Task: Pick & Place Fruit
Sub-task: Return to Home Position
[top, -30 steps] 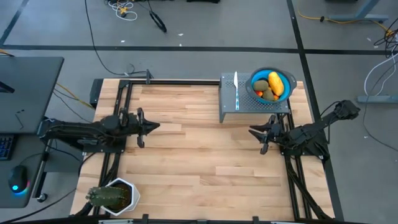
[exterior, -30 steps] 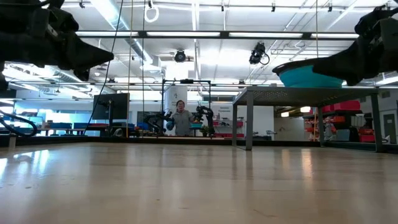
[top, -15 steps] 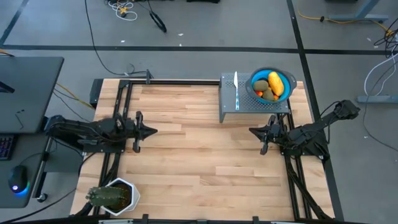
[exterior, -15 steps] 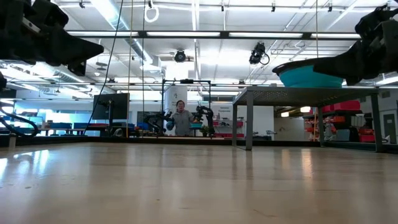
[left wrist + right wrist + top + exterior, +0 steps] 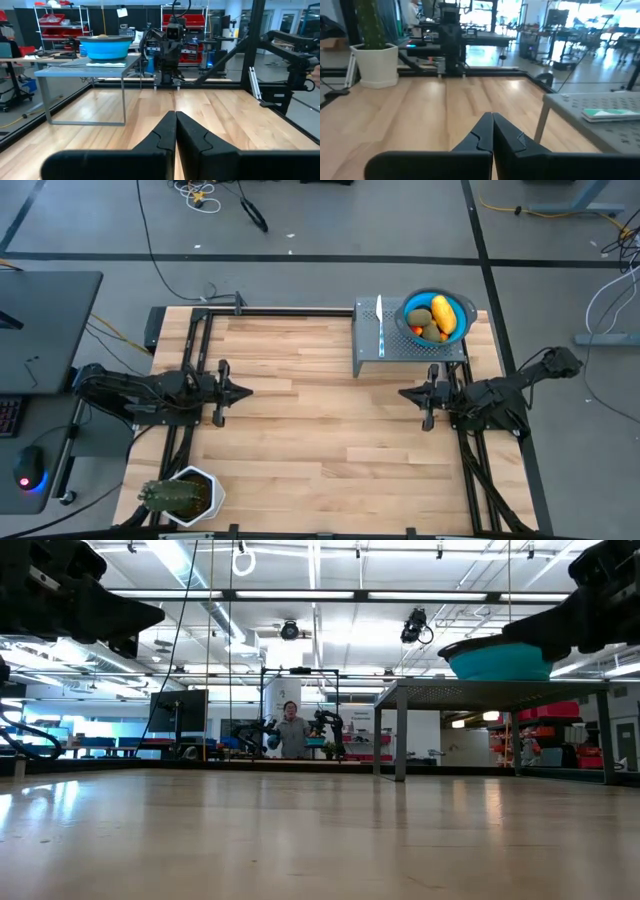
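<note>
1. The fruit (image 5: 437, 318) is sitting heaped in a blue strainer bowl (image 5: 404, 308). The bowl is standing on a grey perforated shelf (image 5: 366, 352) at about one o'clock on the wooden table (image 5: 300, 420). With everything gathered there, the placing looks finished.
2. A slim knife (image 5: 380, 325) is lying on the shelf at the bowl's nine o'clock, just beside it.
3. The left gripper (image 5: 245, 390) is hovering at the table's nine o'clock, pointing toward the centre. Its fingers (image 5: 165, 132) are pressing together around nothing.
4. The right gripper (image 5: 403, 393) is hovering at three o'clock, near the shelf's six o'clock edge. Its fingers (image 5: 482, 132) are likewise pinching together, empty. Both arms seem to be parking, well apart from the fruit.
5. In the bowl, a yellow oblong piece (image 5: 444, 313) is lying beside two olive-brown roundish pieces (image 5: 421, 315), with a speck of orange-red showing between them.
6. A spiky potted plant (image 5: 180, 495) is standing at seven o'clock.
</note>
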Robot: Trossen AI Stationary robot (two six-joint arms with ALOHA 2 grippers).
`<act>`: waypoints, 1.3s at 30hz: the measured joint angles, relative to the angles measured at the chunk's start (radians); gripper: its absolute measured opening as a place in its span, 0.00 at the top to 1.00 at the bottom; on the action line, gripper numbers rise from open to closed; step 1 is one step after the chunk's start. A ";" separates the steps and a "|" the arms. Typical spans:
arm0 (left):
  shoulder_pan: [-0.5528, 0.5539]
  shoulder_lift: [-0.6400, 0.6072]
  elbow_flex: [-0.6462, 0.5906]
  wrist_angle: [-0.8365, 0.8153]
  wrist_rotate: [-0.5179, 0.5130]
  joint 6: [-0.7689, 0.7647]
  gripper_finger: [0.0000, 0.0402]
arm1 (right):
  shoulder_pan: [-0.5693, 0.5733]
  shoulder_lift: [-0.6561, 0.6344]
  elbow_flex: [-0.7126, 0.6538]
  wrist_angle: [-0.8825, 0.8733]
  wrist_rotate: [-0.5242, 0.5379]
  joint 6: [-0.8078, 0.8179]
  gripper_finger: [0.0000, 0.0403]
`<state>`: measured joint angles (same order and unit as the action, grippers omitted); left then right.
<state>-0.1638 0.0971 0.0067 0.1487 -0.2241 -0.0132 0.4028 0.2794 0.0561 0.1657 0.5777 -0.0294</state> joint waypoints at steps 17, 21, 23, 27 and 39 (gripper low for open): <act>0.000 0.000 0.000 0.000 0.003 0.032 0.96 | -0.245 0.000 -0.044 0.087 -0.308 -0.007 1.00; 0.000 0.000 0.000 0.000 0.003 0.033 0.99 | -0.308 0.000 -0.044 0.086 -0.366 -0.009 1.00; 0.000 0.000 0.000 0.002 0.004 0.017 0.98 | -0.322 0.000 -0.044 0.086 -0.369 -0.010 1.00; -0.001 0.001 0.023 -0.034 0.035 -0.012 0.97 | -0.324 -0.025 -0.044 0.086 -0.346 -0.015 1.00; -0.001 0.003 0.001 0.030 0.053 -0.004 0.97 | -0.322 -0.130 -0.023 -0.013 -0.345 -0.029 1.00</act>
<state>-0.1646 0.0998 0.0078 0.1788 -0.1714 -0.0174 0.0807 0.1495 0.0335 0.1528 0.2328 -0.0588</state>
